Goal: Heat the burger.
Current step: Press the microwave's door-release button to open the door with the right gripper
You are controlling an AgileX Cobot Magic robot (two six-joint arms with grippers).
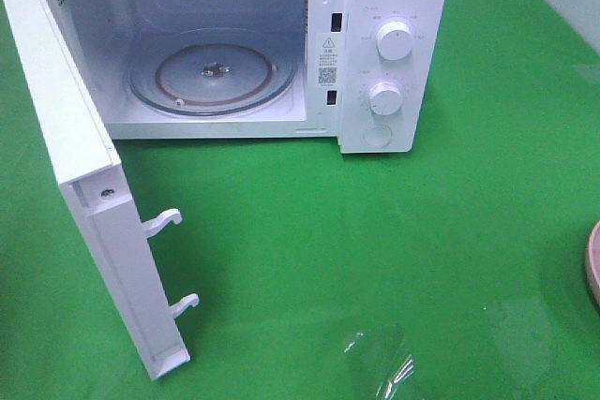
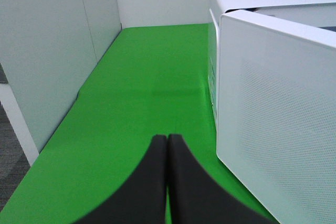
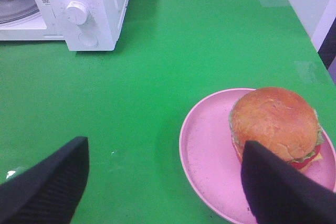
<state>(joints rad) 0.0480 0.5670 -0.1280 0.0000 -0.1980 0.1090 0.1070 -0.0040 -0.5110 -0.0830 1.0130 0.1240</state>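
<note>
The burger (image 3: 274, 121), with a domed golden-brown bun and a green lettuce edge, sits on the right side of a round pink plate (image 3: 210, 156) on the green table. My right gripper (image 3: 166, 145) hovers open over the plate's near-left rim; one dark finger (image 3: 283, 187) is just in front of the burger, the other (image 3: 47, 187) far out over the cloth, and nothing is held. My left gripper (image 2: 167, 148) is shut and empty, low over the green cloth beside the outer face of the open microwave door (image 2: 278, 124). Neither gripper shows in the exterior high view.
The white microwave (image 1: 394, 53) stands at the back with its door (image 1: 84, 203) swung wide to the left, and its glass turntable (image 1: 214, 77) is bare. Only a sliver of the pink plate (image 1: 593, 264) shows at the right edge. White walls (image 2: 52, 51) border the table's left side.
</note>
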